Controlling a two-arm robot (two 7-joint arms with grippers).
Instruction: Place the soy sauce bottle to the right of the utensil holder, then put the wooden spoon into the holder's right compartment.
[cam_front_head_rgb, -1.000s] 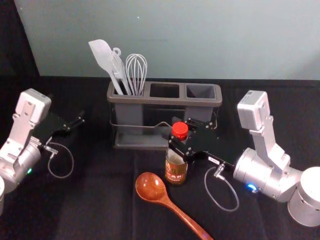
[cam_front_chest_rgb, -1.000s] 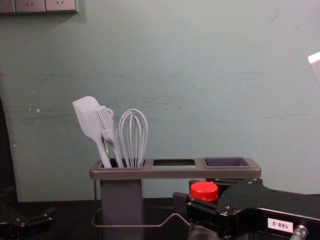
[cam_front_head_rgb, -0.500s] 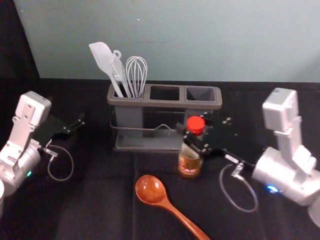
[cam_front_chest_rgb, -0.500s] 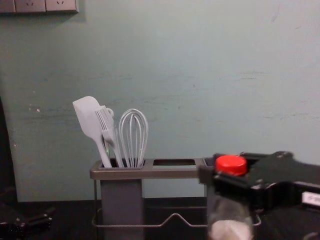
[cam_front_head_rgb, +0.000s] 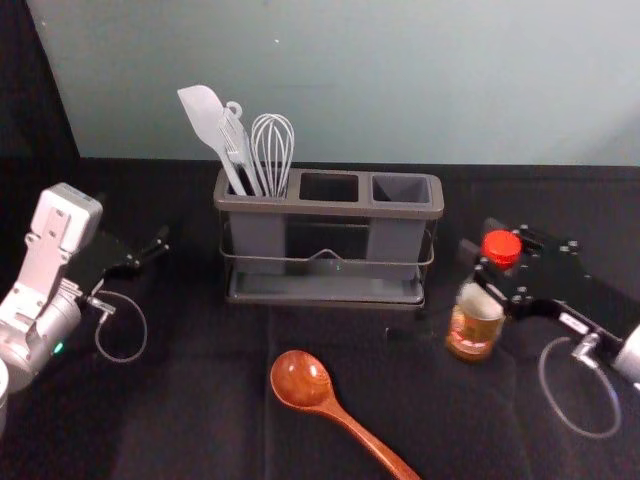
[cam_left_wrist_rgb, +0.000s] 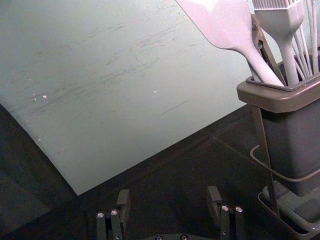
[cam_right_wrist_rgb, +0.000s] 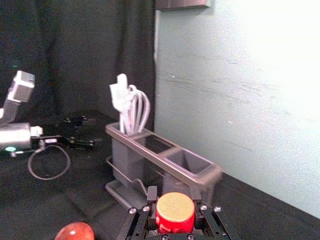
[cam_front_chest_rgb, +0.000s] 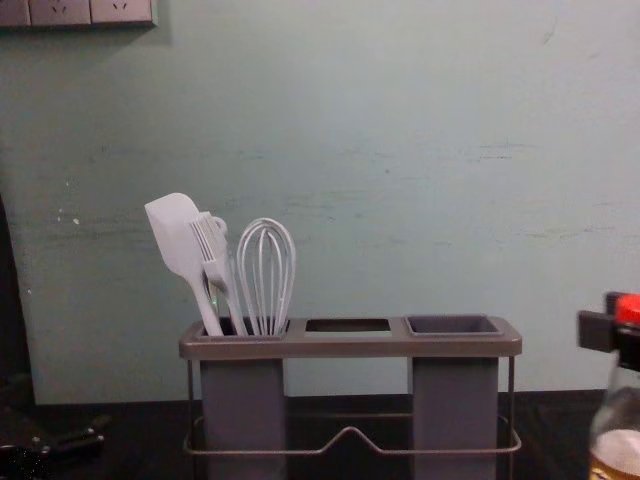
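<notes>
The left arm is silvery and rounded, with a pale, boxy housing, a small green light and a thin grey cable that loops. Its left tool is matt black, with bright round screws. The right tool matches, black and screwed, with a white label and looped cable.

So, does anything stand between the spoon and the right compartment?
Just the wire rail, across the front of the right compartment, below its rim; the spoon should clear it if lifted. The bottle, in the right gripper, is farther right.
</notes>
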